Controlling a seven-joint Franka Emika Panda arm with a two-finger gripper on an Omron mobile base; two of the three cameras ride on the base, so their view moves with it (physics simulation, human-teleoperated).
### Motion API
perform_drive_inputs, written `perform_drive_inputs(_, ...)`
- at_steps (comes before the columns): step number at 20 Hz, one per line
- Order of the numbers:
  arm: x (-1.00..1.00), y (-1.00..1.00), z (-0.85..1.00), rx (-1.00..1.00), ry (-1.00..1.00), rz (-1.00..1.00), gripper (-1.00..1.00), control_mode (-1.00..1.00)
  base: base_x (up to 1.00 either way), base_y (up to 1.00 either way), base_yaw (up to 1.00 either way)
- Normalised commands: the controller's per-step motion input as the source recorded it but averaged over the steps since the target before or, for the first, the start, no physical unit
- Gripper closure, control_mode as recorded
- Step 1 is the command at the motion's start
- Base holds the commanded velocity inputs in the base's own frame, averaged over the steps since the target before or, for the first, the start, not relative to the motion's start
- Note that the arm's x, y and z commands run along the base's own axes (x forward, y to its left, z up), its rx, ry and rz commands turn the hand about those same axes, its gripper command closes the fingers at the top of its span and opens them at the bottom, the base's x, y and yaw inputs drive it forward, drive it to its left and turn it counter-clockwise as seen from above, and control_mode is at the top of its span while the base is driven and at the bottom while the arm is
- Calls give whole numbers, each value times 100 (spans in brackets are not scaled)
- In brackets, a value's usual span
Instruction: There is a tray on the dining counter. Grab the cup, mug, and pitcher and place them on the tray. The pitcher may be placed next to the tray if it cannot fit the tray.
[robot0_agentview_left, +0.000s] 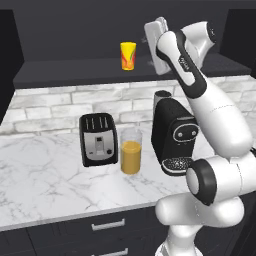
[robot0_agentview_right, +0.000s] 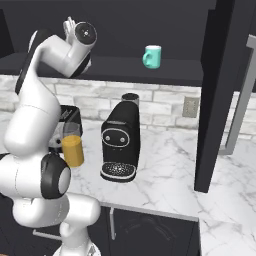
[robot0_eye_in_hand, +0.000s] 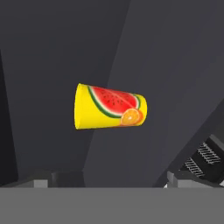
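One cup (robot0_agentview_left: 128, 55) stands on the dark shelf (robot0_agentview_left: 75, 72), at 9 o'clock of the raised tool (robot0_agentview_left: 156, 44), which is released and apart from it. One mug (robot0_agentview_right: 152, 56) sits further along that shelf. On the desk (robot0_agentview_left: 50, 175) below: one toaster (robot0_agentview_left: 98, 139), one pitcher (robot0_agentview_left: 131, 150) just beside it, in plain view just right of the arm in the right base view, one coffee machine (robot0_agentview_left: 174, 135). The toaster is mostly hidden there.
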Motion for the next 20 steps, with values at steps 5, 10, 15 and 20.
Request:
perform_drive_inputs(5,27,0,0,0,0,-2,-100,-100,0,0,0)
perform_drive_inputs(10,25,1,-4,0,0,-1,-100,-100,0,0,0)
perform_drive_inputs(15,19,5,-7,0,0,0,-100,-100,0,0,0)
perform_drive_inputs(20,18,8,-8,0,0,0,-100,-100,0,0,0)
